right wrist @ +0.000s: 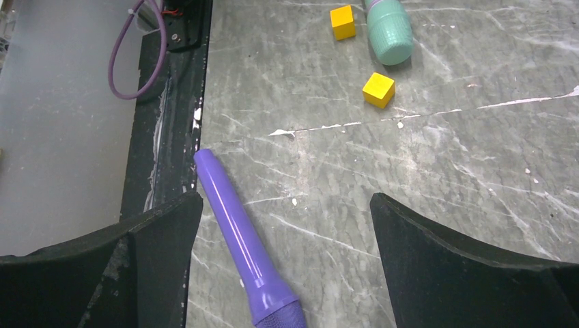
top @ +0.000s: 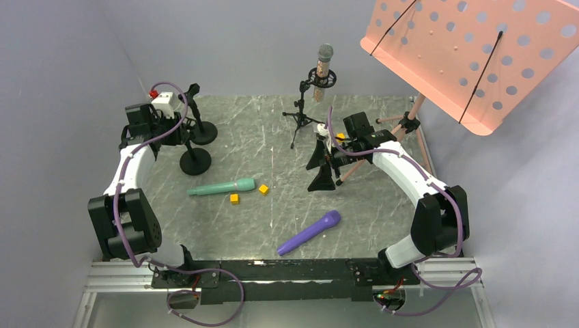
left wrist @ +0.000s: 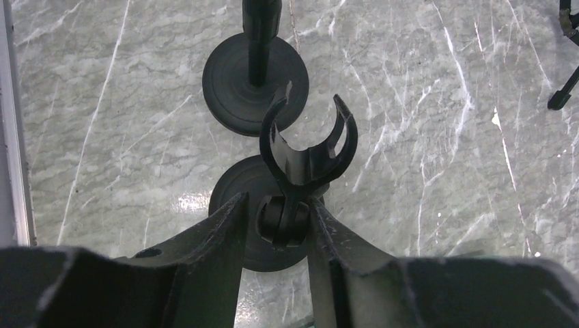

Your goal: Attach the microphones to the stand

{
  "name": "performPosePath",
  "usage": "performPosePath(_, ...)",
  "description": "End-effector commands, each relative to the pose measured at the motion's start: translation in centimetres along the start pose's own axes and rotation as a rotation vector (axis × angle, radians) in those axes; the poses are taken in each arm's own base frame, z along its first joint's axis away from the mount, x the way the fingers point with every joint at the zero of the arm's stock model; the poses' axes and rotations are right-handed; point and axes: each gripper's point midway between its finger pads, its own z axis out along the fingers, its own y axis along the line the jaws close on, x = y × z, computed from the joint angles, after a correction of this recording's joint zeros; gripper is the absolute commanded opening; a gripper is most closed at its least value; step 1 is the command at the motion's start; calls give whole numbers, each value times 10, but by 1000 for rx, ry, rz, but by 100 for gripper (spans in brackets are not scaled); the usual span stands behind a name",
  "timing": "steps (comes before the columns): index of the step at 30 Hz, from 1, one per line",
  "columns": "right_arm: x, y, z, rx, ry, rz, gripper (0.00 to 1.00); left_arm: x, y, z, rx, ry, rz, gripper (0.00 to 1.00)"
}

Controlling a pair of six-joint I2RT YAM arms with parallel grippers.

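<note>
The left claw [left wrist: 278, 201] sits at about 10 o'clock on the marbled bench [top: 259, 137]. Its fingers [left wrist: 225, 229] stand narrowly on either side of the pivot knuckle [left wrist: 282, 220] under the empty U-shaped clip [left wrist: 307, 154] of a round-base stand [left wrist: 229, 195]. The right finger looks to be touching the knuckle and the left one stands just beside it, so I cannot tell whether the knuckle is truly pinched. A second round-base stand [left wrist: 256, 85] is just beyond, at 12 o'clock from the first. The right claw [right wrist: 285, 199] is spread wide and holds nothing. It hangs over the purple microphone [right wrist: 242, 239], which lies flat on the bench near 6 o'clock with its handle closer to the claw's left finger. The teal-green microphone [top: 222, 186] lies flat at about 8 o'clock from the bench's middle, with two yellow cubes [top: 234, 199] just beside its head. The pinkish-copper microphone [top: 322, 72] is already seated nearly upright in the tripod stand [top: 300, 116] at 12 o'clock. A pink perforated music stand [top: 471, 55] leans over the 2 o'clock corner.
</note>
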Motion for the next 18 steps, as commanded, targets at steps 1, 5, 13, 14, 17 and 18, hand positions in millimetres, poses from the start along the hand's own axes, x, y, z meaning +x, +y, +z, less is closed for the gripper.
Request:
performPosePath(1, -17, -1, -4, -6, -29, -68, 100, -28, 0, 0, 18, -78, 94, 35)
performPosePath(5, -18, 0, -4, -5, -30, -70, 100, -29, 0, 5, 39, -64, 102, 27)
performPosePath(13, -18, 0, -5, -5, -30, -74, 100, -55, -21, -8, 120, -160, 153, 0)
performPosePath(14, -18, 0, -5, -6, -28, -73, 100, -63, -26, -13, 125, -191, 175, 0)
performPosePath(17, -17, 0, -5, -11, -23, -71, 100, -80, -43, -24, 140, -240, 234, 0)
performPosePath(18, -17, 0, -5, -12, -22, -70, 100, -86, -49, -27, 148, -248, 250, 0)
